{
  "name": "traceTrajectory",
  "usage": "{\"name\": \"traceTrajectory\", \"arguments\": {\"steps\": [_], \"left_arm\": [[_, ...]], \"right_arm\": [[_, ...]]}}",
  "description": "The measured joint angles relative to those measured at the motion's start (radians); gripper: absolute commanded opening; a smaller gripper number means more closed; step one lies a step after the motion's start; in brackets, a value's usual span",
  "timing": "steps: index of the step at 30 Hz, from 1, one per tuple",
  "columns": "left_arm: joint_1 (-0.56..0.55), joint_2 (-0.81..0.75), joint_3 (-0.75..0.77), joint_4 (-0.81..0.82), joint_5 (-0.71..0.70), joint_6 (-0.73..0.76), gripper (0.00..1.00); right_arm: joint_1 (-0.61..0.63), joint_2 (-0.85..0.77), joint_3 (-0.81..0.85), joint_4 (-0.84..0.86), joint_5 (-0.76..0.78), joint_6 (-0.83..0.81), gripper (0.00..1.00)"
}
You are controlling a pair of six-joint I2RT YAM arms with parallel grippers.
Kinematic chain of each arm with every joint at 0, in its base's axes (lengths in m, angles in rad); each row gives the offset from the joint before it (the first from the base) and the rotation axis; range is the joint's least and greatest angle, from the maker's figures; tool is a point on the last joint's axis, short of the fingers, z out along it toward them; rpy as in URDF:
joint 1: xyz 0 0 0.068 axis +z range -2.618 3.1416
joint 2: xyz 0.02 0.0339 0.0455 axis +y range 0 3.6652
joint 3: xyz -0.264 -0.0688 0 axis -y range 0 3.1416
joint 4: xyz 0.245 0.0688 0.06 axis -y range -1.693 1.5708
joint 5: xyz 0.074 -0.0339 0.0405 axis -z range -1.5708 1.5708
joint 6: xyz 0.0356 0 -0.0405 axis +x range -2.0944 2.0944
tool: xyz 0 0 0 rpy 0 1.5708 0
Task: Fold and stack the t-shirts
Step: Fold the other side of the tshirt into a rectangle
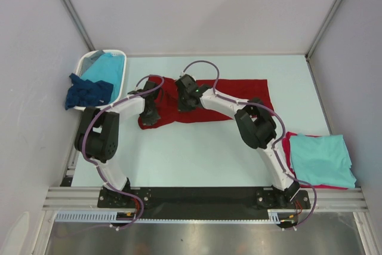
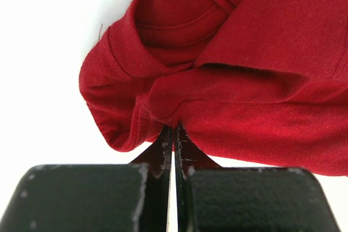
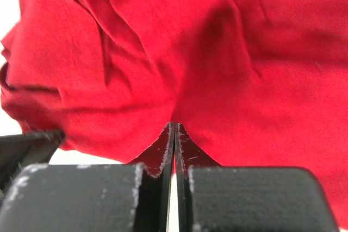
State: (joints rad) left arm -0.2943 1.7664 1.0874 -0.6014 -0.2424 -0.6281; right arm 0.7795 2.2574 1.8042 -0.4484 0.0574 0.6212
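Note:
A dark red t-shirt (image 1: 239, 97) lies crumpled across the middle of the table. Its left part is bunched up between my two grippers. In the left wrist view my left gripper (image 2: 174, 130) is shut on a fold of the red t-shirt (image 2: 244, 91) just below the ribbed collar (image 2: 163, 31). From above, the left gripper (image 1: 149, 113) sits at the shirt's left end. My right gripper (image 1: 186, 98) is further right on the same shirt. Its wrist view shows that gripper (image 3: 174, 126) shut on a pinch of the red cloth (image 3: 163, 52).
A white basket (image 1: 83, 63) at the back left holds a turquoise shirt (image 1: 108, 67). A dark navy shirt (image 1: 89, 92) hangs over its left rim. At the near right lies a folded turquoise shirt (image 1: 322, 159) on top of a red one (image 1: 287, 146).

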Motion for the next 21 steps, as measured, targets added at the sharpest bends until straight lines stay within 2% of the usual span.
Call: {"name": "traceTrajectory", "arguments": {"steps": [13, 21], "left_arm": [[0.000, -0.010, -0.009, -0.013, 0.005, 0.000, 0.00], [0.000, -0.010, -0.009, -0.013, 0.007, 0.000, 0.00]], "right_arm": [[-0.019, 0.191, 0.317, -0.066, -0.026, -0.032, 0.00], [-0.050, 0.233, 0.356, -0.071, -0.029, -0.035, 0.00]]}}
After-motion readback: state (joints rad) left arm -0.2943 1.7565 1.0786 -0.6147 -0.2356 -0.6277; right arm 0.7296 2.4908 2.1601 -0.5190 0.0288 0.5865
